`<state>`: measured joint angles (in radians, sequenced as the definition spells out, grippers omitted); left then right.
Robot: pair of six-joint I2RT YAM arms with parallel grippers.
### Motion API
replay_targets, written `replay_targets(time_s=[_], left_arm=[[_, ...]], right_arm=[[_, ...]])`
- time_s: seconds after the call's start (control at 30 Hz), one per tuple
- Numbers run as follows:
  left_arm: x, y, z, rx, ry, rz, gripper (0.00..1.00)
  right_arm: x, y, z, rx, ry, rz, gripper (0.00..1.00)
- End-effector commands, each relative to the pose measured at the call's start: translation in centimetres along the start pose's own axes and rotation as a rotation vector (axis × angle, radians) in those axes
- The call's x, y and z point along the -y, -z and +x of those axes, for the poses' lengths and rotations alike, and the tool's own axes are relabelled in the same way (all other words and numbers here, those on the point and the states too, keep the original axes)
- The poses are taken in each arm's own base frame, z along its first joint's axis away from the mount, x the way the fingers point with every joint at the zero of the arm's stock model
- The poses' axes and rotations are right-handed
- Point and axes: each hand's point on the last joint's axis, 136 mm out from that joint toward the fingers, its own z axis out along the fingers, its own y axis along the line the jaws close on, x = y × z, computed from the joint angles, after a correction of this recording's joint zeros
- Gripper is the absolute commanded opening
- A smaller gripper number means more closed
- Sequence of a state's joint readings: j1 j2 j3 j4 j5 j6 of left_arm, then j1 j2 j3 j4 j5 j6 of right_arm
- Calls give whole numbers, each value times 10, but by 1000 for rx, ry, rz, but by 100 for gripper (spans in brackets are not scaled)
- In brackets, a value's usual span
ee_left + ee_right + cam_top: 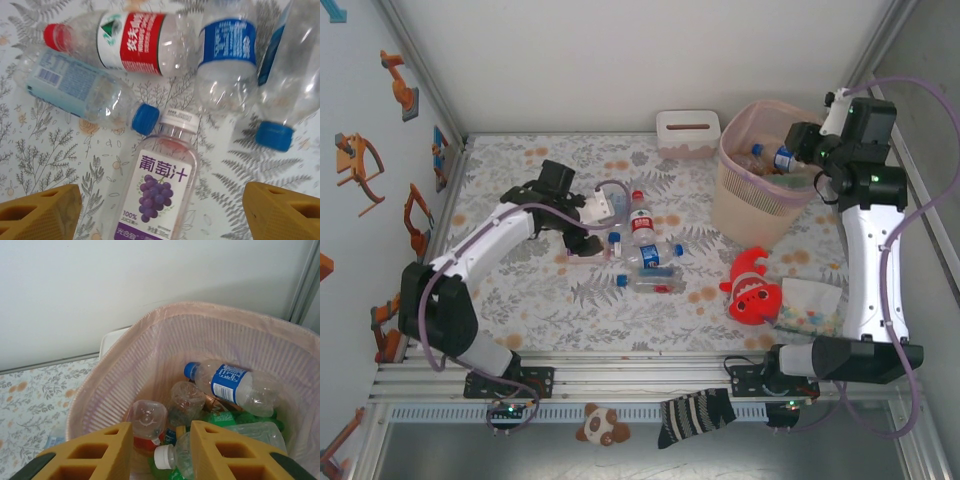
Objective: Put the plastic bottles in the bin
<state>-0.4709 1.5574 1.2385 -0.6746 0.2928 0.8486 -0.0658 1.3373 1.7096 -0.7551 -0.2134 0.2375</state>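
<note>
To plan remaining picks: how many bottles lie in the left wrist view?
5: red-label bottle top, pale-label bottle left, blue-label bottle top centre, blue-capped bottle right, grape-juice bottle bottom. More may lie outside the frame.

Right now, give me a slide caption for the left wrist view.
Open left tool poised over the grape-juice bottle, four other plastic bottles lying beyond it.

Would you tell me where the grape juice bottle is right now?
In the left wrist view, the grape juice bottle lies on the table between the open fingers of the left gripper, its white cap just beside the blue cap of a clear bottle.
</note>
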Motion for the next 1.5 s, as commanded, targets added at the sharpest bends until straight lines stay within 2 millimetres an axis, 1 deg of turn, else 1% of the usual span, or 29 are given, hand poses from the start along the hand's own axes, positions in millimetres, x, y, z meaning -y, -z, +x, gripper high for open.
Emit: replay_targets(time_s=[0.0,0.1,0.23,0.3,0.37,0.5,0.73,0.83,1.07,1.23,1.47], left_arm=[[0,-10,17,-93,-168,40,84],[-4,-18,21,-90,-178,67,84],[-8,-34,29,-107,-189,91,85],[-7,-40,29,-103,-182,116,85],[-7,-47,32,-103,-176,132,88],[-10,-57,38,-108,-171,136,89],[-4,-73,49,-118,-141,165,90],[-5,-80,55,-131,-137,162,90],[-9,-91,62,-143,-122,166,91],[-7,-92,62,-138,-115,172,90],[-1,-96,69,-155,-109,193,89]], right_arm=[[-5,10,3,7,-9,-16,36],[-4,12,6,-1,-8,-7,36],[-4,14,7,0,-14,-9,37],[-3,14,8,2,-14,-7,38],[-1,13,10,-5,-16,3,38],[-1,12,12,-8,-22,1,38],[-1,14,10,-2,-23,3,38],[-2,13,11,-5,-24,-3,38],[-5,17,11,-5,-26,-12,38],[-5,20,10,2,-23,-11,38],[-5,21,12,0,-23,-14,38]])
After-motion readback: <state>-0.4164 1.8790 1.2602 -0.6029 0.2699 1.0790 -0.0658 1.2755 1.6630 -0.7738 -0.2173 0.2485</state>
